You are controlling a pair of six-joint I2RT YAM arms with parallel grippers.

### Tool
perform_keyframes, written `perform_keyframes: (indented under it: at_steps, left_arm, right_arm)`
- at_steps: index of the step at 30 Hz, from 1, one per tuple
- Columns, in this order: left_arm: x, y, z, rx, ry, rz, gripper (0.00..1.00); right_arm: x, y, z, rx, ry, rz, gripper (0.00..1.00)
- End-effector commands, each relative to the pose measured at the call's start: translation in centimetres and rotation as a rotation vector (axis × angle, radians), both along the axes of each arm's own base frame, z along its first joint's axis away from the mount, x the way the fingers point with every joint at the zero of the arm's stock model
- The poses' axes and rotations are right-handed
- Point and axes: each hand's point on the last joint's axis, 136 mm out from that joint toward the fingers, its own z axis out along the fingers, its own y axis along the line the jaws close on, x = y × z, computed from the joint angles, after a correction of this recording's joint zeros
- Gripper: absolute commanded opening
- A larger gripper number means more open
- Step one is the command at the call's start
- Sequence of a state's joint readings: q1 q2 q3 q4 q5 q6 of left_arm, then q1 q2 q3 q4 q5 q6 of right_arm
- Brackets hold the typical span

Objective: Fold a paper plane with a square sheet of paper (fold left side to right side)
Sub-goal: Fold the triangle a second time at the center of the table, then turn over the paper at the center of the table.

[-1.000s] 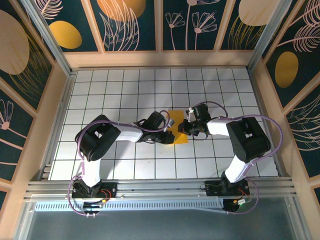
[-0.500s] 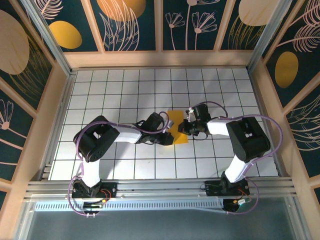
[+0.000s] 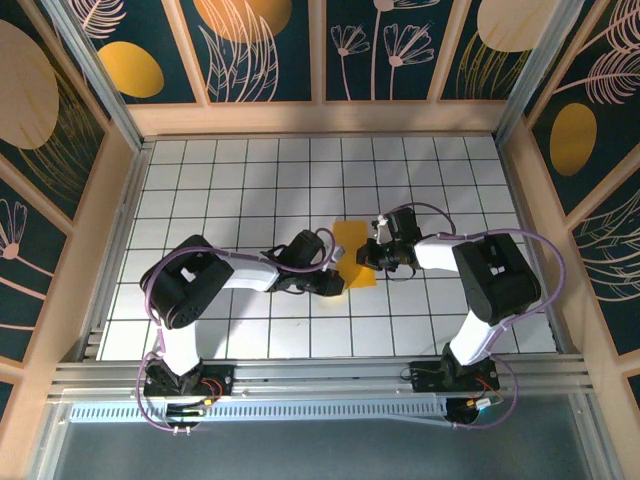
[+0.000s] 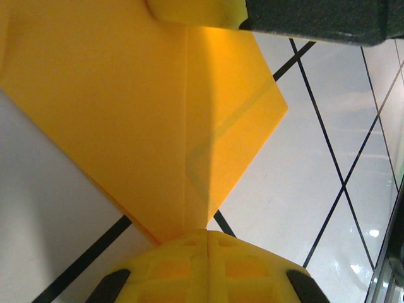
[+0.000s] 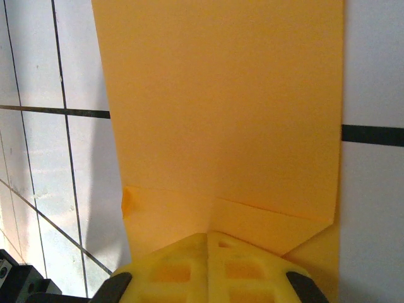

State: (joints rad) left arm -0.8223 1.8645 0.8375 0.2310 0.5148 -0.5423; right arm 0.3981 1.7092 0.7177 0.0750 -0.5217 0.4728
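White tiles with dark grid lines cover the surface (image 3: pixel 230 180), walled in by dark floral panels (image 3: pixel 400 50) with golden ovals. The square sheet of paper (image 3: pixel 352 240), plain orange-yellow, lies near the middle of the grid, between the two arms' tips.

In the left wrist view the sheet (image 4: pixel 126 113) shows a straight crease down its length, and its near corner narrows to a point that runs right into the seam of the left end effector (image 4: pixel 208 252). The yellow fingers there are pressed together on that corner. From above, the left end effector (image 3: pixel 336 276) sits at the sheet's near-left edge.

In the right wrist view the sheet (image 5: pixel 221 113) fills the upper frame, with a shallow folded flap along its near edge. The right end effector (image 5: pixel 208 252) has its fingers closed tight together at that edge. Whether they pinch the paper or only press on it cannot be told. From above, the right end effector (image 3: pixel 370 256) touches the sheet's right side.
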Motion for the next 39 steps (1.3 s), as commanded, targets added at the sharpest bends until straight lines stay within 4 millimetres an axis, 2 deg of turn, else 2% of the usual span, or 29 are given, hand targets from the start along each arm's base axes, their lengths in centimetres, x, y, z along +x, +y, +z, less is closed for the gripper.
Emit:
perform_keyframes:
  at_steps: [1,5,8,9,13,15,20,23,24,26,32,39]
  left_arm:
    - [-2.8,2.5,-2.2,0.108,0.091,-0.010,0.03]
    - [-2.3,2.1,-0.4,0.057,0.068,0.021,0.03]
    - [-1.1,1.9,2.3,-0.035,0.044,0.069,0.04]
    - [-0.5,2.0,3.7,-0.079,0.027,0.092,0.07]
    - [1.9,3.3,6.2,-0.157,-0.008,0.182,0.13]
    - [3.1,4.0,6.7,-0.158,-0.028,0.230,0.21]
    - [5.6,4.3,6.4,-0.155,-0.038,0.293,0.28]
    - [6.4,3.0,6.1,-0.167,-0.029,0.263,0.29]
    - [6.5,2.5,5.4,-0.165,-0.013,0.250,0.29]
    - [6.9,1.7,5.2,-0.187,-0.003,0.225,0.30]
    - [7.6,-0.1,4.7,-0.214,0.011,0.174,0.34]
    - [7.9,-0.4,2.6,-0.183,0.043,0.170,0.33]
  right_arm:
    - [-2.2,-2.7,-3.9,-0.144,0.118,-0.028,0.00]
    - [-1.9,-1.7,-2.4,-0.080,0.085,-0.010,0.00]
    - [-1.2,-0.2,0.1,0.008,0.027,0.016,0.00]
    - [-0.9,0.2,1.2,0.035,0.001,0.022,0.01]
    - [0.3,0.6,4.9,0.076,-0.109,0.006,0.26]
    - [0.9,-0.1,6.4,0.056,-0.171,-0.022,0.41]
    - [1.7,-2.9,8.5,-0.024,-0.296,-0.120,0.74]
    - [1.7,-4.6,9.1,-0.035,-0.336,-0.179,0.84]
    - [1.7,-5.1,9.2,-0.032,-0.344,-0.194,0.87]
    - [1.5,-5.7,9.4,-0.020,-0.353,-0.212,0.90]
    - [1.1,-6.4,8.7,-0.021,-0.342,-0.215,0.90]
    - [0.7,-5.9,8.8,-0.002,-0.342,-0.183,0.88]
